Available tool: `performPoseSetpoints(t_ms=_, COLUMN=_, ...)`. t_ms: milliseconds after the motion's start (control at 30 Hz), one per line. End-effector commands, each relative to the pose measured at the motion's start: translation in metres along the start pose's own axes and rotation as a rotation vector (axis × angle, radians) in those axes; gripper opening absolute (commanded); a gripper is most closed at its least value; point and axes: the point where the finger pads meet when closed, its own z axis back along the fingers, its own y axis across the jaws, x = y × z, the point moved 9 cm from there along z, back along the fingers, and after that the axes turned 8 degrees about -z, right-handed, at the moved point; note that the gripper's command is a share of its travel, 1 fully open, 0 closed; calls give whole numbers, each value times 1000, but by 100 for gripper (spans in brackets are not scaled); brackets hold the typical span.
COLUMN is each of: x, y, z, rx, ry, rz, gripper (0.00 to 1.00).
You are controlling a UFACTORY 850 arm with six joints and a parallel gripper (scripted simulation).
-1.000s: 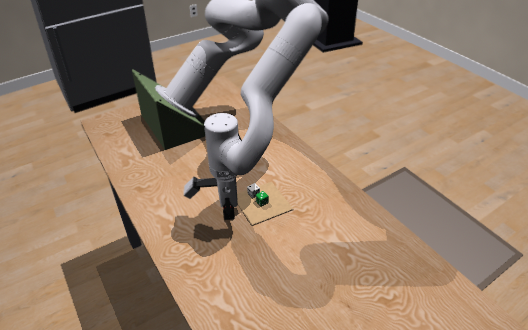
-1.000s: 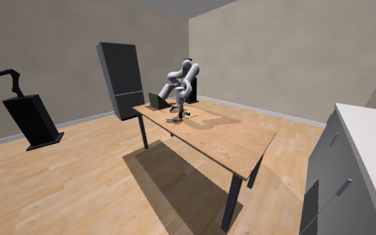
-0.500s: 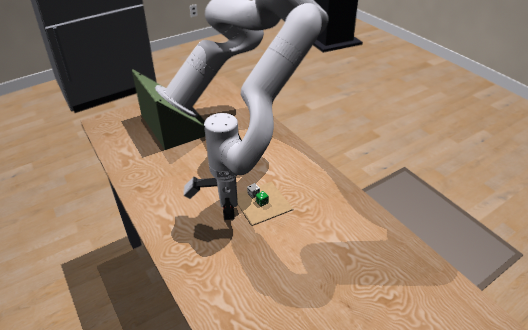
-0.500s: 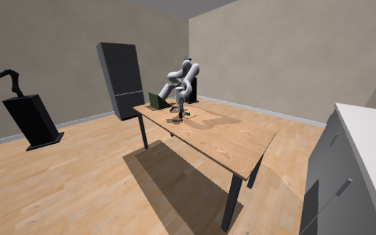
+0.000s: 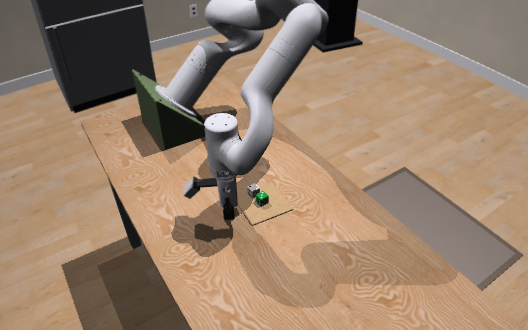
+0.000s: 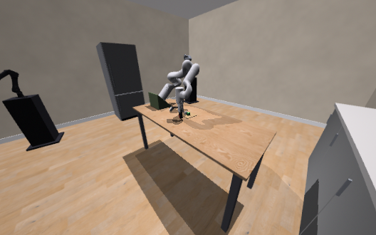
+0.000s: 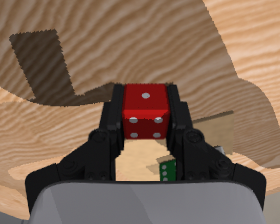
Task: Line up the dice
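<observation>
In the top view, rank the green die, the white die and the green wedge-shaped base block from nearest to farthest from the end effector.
1. Small green die, on the tan mat beside the end effector.
2. Small white die, just behind it.
3. Dark green wedge-shaped base block, far back.

- The flat square tan mat (image 5: 271, 210) lay on the long wooden table (image 5: 321, 280), near its middle.
- The small white die (image 5: 253, 189) and the small green die (image 5: 262, 199) sat on the mat, just beside each other, the white one nearer the wedge-shaped green base (image 5: 158, 117).
- The black two-fingered gripper (image 5: 229, 212) stood just off the mat's edge, clamped on the small red cube die (image 7: 145, 111).
- The wedge-shaped green base stood at the table's far end.
- The flat grey rectangular floor mat (image 5: 446, 225) lay on the floor beside the table.
</observation>
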Motion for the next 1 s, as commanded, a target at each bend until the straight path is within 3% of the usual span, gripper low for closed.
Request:
performPoseSetpoints(t_ms=0, x=0, y=-1, z=1, rx=-2, ry=0, rz=1, gripper=27)
performPoseSetpoints(t_ms=200, x=0, y=-1, z=11, rx=-2, ry=0, rz=1, gripper=27)
performPoseSetpoints(t_ms=500, x=0, y=0, z=73, rx=-2, ry=0, rz=1, gripper=27)
performPoseSetpoints(t_ms=567, x=0, y=0, z=73, rx=-2, ry=0, rz=1, gripper=27)
performPoseSetpoints(t_ms=700, x=0, y=0, z=94, rx=-2, ry=0, rz=1, gripper=27)
performPoseSetpoints(t_ms=967, x=0, y=0, z=101, rx=-2, ry=0, rz=1, gripper=27)
